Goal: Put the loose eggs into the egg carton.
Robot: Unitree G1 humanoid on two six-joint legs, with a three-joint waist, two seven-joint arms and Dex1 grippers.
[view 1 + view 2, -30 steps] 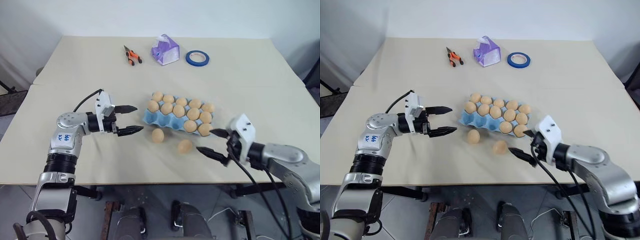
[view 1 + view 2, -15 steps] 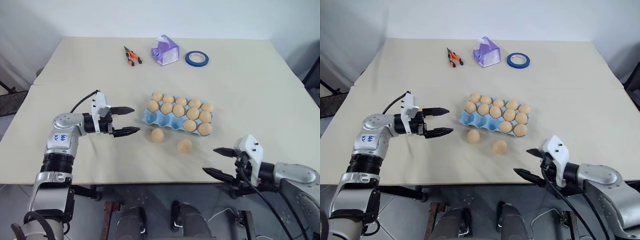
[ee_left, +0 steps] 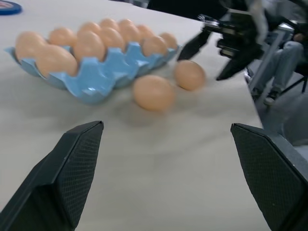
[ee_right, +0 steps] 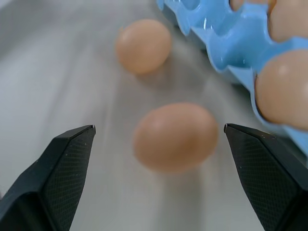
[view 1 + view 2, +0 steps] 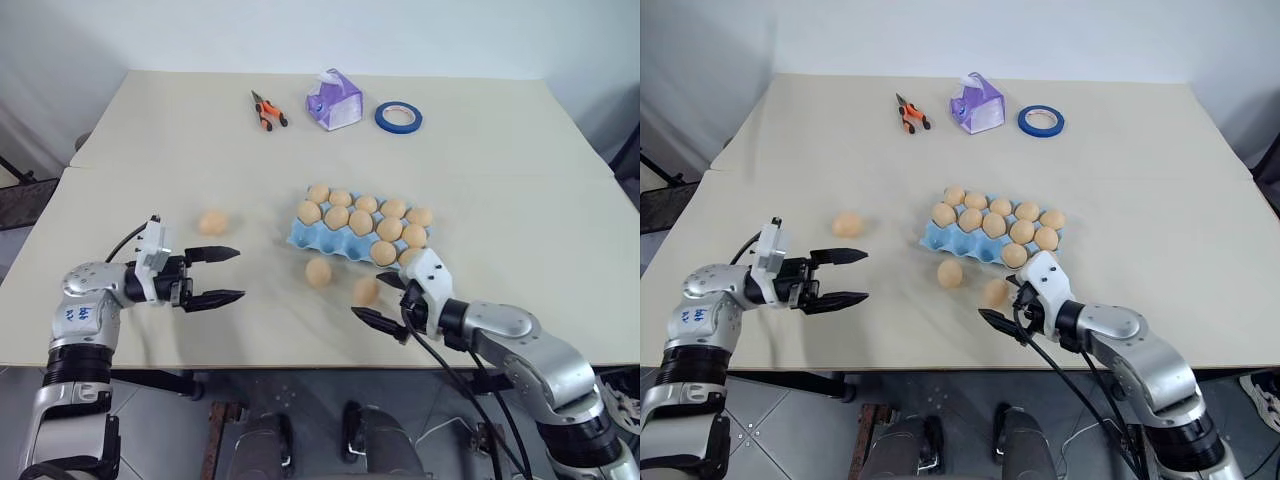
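Observation:
The light blue egg carton sits mid-table with several tan eggs in its cups. Three loose eggs lie on the table: one far to the carton's left, one just in front of the carton, and one a little nearer. My right gripper is open, its fingers straddling that nearest egg without touching it. My left gripper is open and empty, pointing toward the carton, with the far-left egg just beyond its upper finger.
At the table's far side lie orange-handled pliers, a purple-and-white tissue pack and a blue tape roll. The table's near edge runs just below both grippers.
My left arm has drawn back to the left, uncovering the far-left egg. My right gripper dipped toward the table edge, then swung left to the nearest loose egg.

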